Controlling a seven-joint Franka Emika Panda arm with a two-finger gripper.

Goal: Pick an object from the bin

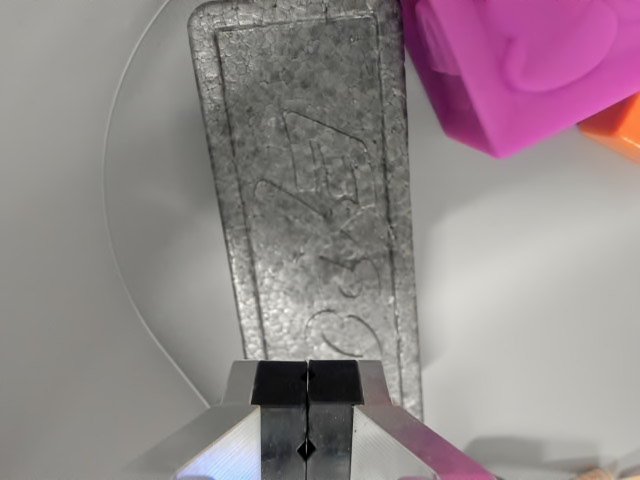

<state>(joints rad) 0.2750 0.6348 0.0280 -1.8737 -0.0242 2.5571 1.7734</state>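
We look straight down from the wrist camera onto a pale, whitish bin floor. A long grey foam slab fills the middle of the view, running from the top edge down toward the bottom and leaning slightly to the wrist view's right as it descends. Its surface is grainy, like expanded polystyrene, with a raised border around the edge. Embossed characters run along its length, turned sideways to us; we make out shapes that look like a large "E" and rounded figures that could be digits, but we cannot read them with confidence.

At the bottom centre sits the gripper, its two black pads pressed flat together with only a thin seam between them, flanked by silver metal fingers. Nothing is caught between the pads. The gripper overlaps the slab's lower end, so that end is hidden from us, and we cannot tell whether the tips touch the foam or hang above it.

In the upper right corner a bright magenta block with a rounded raised bump lies just beside the slab's upper right edge; it is cut off by the top of the frame. An orange object peeks in at the right edge, mostly out of view. A thin curved line arcs across the floor to the slab's left.
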